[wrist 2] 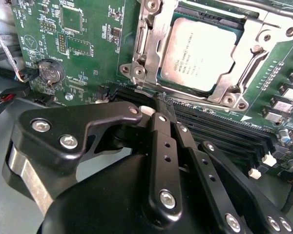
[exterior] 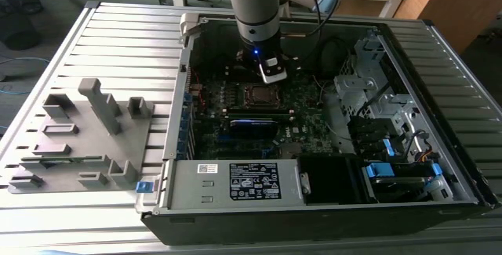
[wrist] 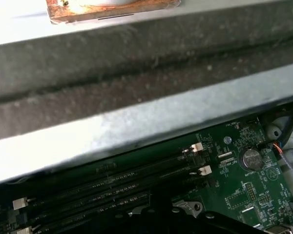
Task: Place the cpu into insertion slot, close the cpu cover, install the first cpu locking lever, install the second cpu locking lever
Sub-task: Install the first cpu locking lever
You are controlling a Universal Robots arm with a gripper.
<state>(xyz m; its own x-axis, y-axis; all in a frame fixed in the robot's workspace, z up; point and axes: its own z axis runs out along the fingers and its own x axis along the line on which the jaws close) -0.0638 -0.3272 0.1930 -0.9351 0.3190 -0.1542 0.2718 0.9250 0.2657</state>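
The cpu (wrist 2: 200, 48), a flat square chip with a silver-grey top, sits in the insertion slot (exterior: 259, 94) on the green board inside the open computer case. The cpu cover (wrist 2: 149, 44), a silver metal frame, lies flat over the chip's edges. A thin metal locking lever (wrist 2: 205, 101) runs along the socket's edge beside the memory slots. My gripper (wrist 2: 161, 111) hangs just over that edge, its black fingers (wrist 2: 162, 141) drawn together with their tips at the lever. Whether they touch it I cannot tell. In the exterior view the gripper (exterior: 271, 71) stands right behind the socket.
Long black memory slots (wrist 2: 224, 131) with white clips run beside the socket, and a coin battery (wrist 2: 50, 71) sits on the board. The case's metal wall (wrist: 136, 83) is close by. A grey fixture (exterior: 79, 137) stands on the exterior view's left. A power supply (exterior: 235, 181) and drive bays (exterior: 392, 170) occupy the case's front.
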